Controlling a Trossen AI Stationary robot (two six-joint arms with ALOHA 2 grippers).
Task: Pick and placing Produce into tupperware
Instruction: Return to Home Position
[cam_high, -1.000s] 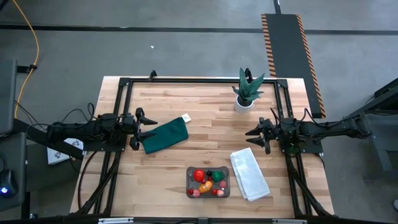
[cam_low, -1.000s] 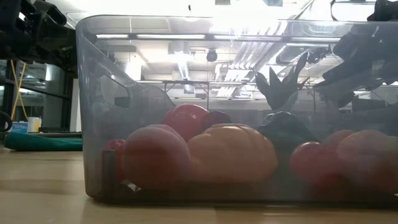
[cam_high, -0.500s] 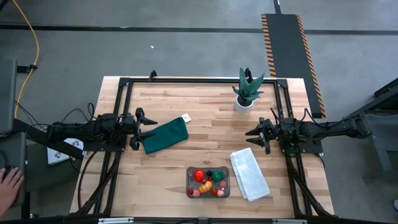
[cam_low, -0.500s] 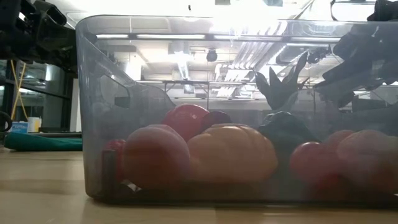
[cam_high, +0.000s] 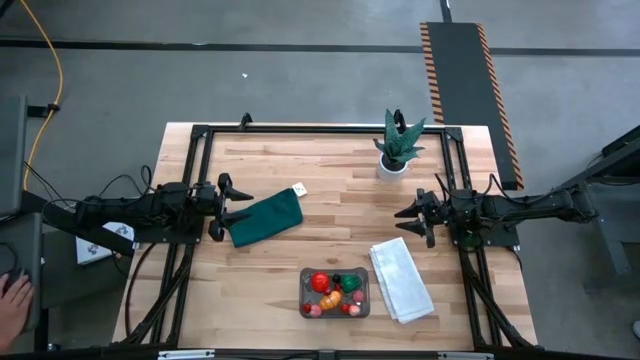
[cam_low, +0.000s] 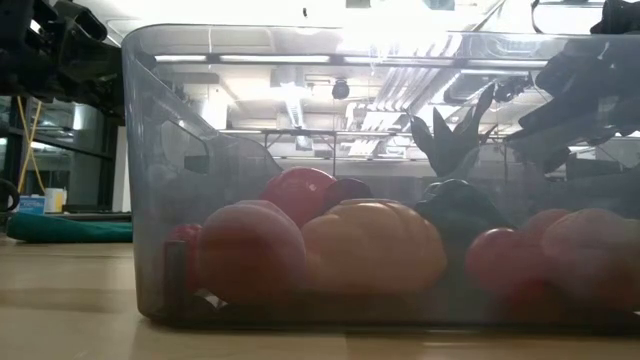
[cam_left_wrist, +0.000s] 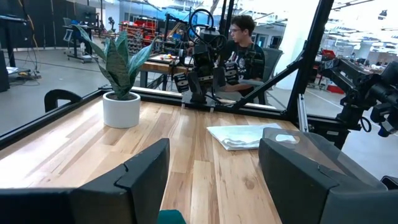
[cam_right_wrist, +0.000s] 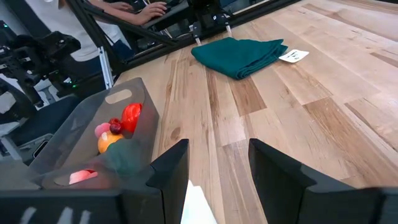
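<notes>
Left gripper (cam_high: 226, 207) hangs at the 9 o'clock edge of the table (cam_high: 330, 168), fingers spread and holding nothing, right beside the near end of the dark green cloth (cam_high: 268, 216). Right gripper (cam_high: 410, 222) sits opposite at 3 o'clock, likewise released and empty, near the folded white towel (cam_high: 402, 283) that lies at 5 o'clock. At 6 o'clock, close to the front edge, stands the clear grey tupperware (cam_high: 303, 292), just beside the towel. The produce (cam_high: 333, 289) lies inside it: a red tomato-like piece, an orange ribbed one, a dark green one, with pink and small red pieces around them. A potted plant (cam_high: 397, 146) stands at 1 o'clock, and a small white tag (cam_high: 299, 190) lies beside the cloth. A person's hand (cam_high: 12, 296) shows off the table at 8 o'clock.
</notes>
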